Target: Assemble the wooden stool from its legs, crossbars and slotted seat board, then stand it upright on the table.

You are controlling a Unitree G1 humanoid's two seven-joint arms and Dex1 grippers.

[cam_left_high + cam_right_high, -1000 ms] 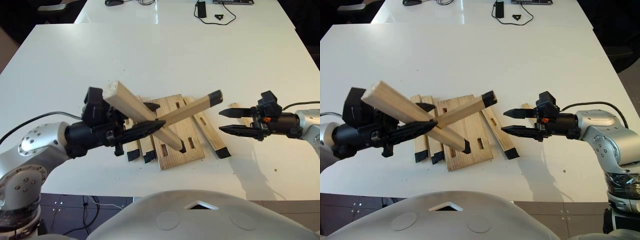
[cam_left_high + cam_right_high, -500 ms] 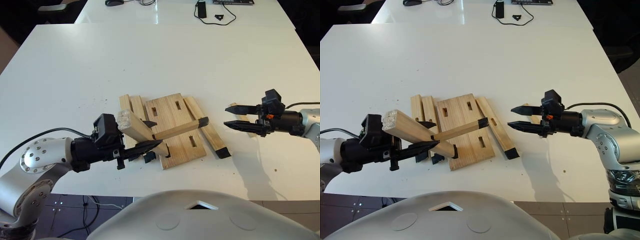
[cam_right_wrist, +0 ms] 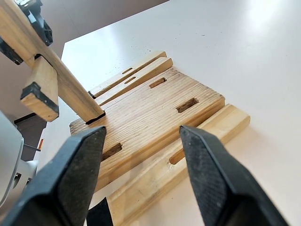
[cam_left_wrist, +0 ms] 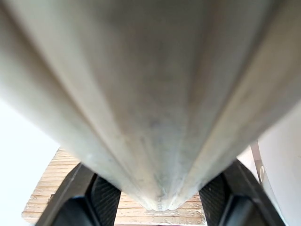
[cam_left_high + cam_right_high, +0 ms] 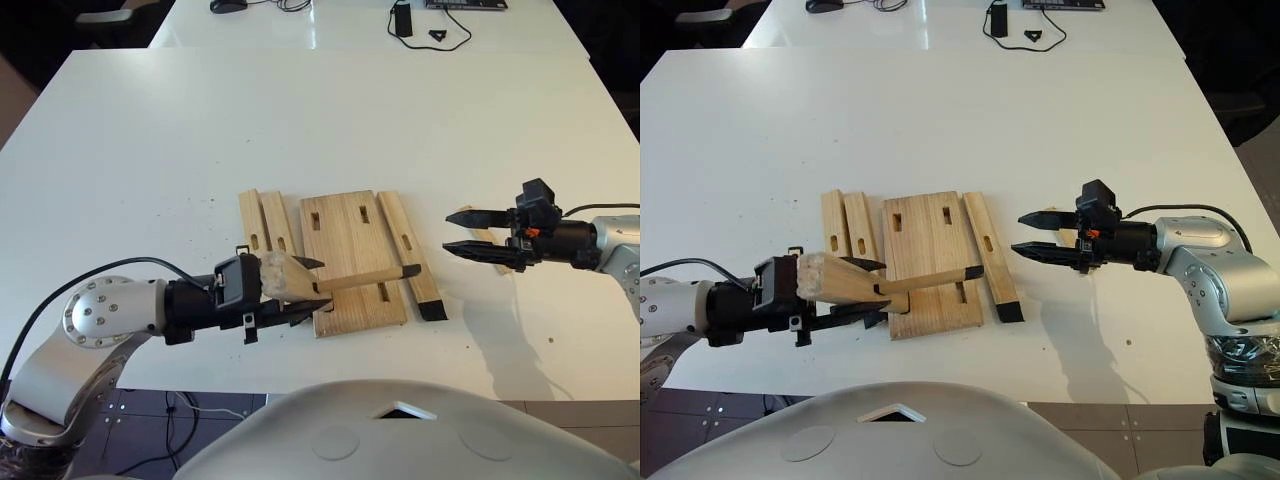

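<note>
Between my right gripper [image 5: 452, 231], its fingers spread, and the slotted leg [image 5: 410, 255] lying along the seat board's [image 5: 345, 235] right edge runs a strip of bare table [image 5: 450, 140] wide enough to pass through. A small wooden piece [image 5: 466, 215] lies just behind that gripper. My left gripper [image 5: 298, 290] is clamped on a leg [image 5: 283, 274] whose crossbar [image 5: 368, 279] juts across the board's near half and bars the way there. Two more legs [image 5: 263, 222] lie side by side just left of the board. The table's far half offers wide room.
</note>
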